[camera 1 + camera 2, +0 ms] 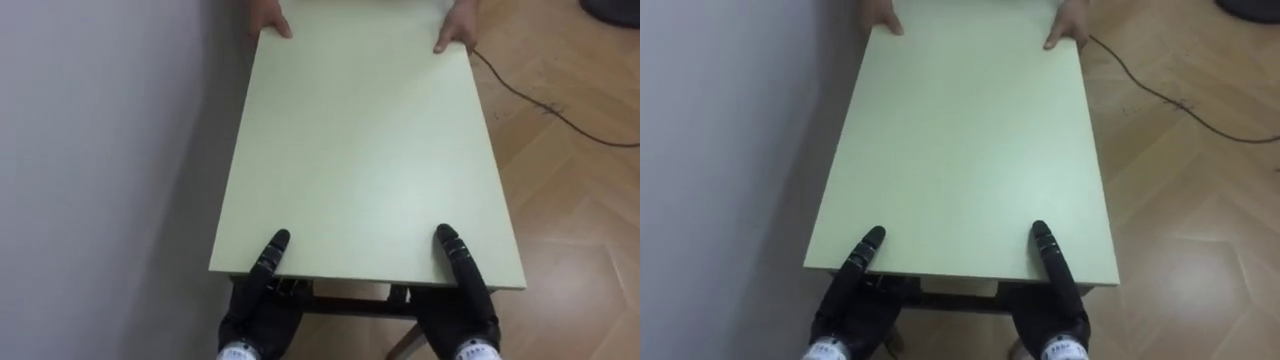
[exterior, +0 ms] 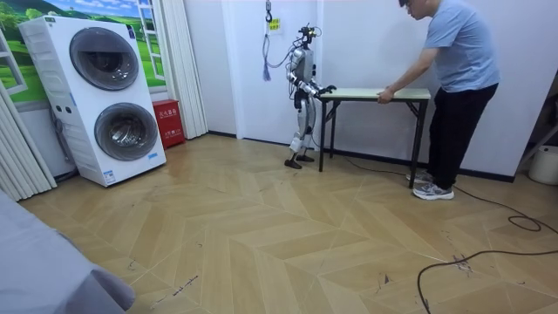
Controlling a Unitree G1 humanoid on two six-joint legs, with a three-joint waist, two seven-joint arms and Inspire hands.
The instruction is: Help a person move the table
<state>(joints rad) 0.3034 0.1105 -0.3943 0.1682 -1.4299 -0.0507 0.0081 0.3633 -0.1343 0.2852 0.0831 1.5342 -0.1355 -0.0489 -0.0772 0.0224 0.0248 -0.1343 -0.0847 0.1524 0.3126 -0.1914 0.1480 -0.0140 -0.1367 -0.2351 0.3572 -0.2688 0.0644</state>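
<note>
A pale green table (image 1: pixel 370 150) stretches away from me, its left long edge close to a white wall (image 1: pixel 90 150). My left hand (image 1: pixel 255 315) holds the near edge at the left corner, thumb lying on top and the rest under the board. My right hand (image 1: pixel 465 300) holds the same edge at the right corner in the same way. Towards the far end a person's two hands (image 1: pixel 458 30) hold the long side edges. In the room view the person (image 2: pixel 453 87) bends over the table (image 2: pixel 375 93) opposite me.
A dark cable (image 1: pixel 540 105) runs over the wooden floor to the right of the table. A stacked washer and dryer (image 2: pixel 96 96) stand at the room view's left, with a red box (image 2: pixel 166 122) beside them. Open floor lies in the room's middle.
</note>
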